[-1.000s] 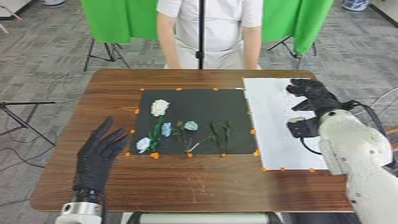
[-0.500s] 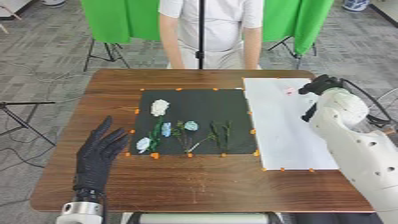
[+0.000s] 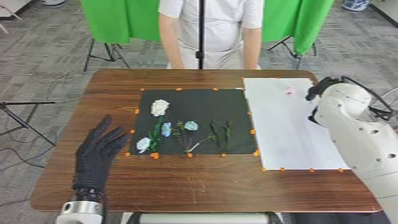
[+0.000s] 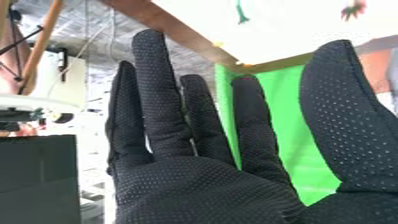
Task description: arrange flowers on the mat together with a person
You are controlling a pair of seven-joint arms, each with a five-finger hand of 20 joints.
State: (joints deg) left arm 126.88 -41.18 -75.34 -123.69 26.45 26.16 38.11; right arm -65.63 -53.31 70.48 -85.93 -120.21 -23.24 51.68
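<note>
Before me the black mat [image 3: 231,105] lies flat. On its left I see a white flower [image 3: 160,106], stem toward me, and a pale flower [image 3: 143,144] nearer me. Two blue flowers [image 3: 191,126] lie between these and some green sprigs [image 3: 224,135]. A pink flower [image 3: 290,91] rests on my right, on white paper [image 3: 289,130].

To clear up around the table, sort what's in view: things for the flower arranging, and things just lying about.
For the job: black mat, white flowers, blue flowers, stems, pink flower, white sheet.

Just around: green curtain, black pole, tripod.
</note>
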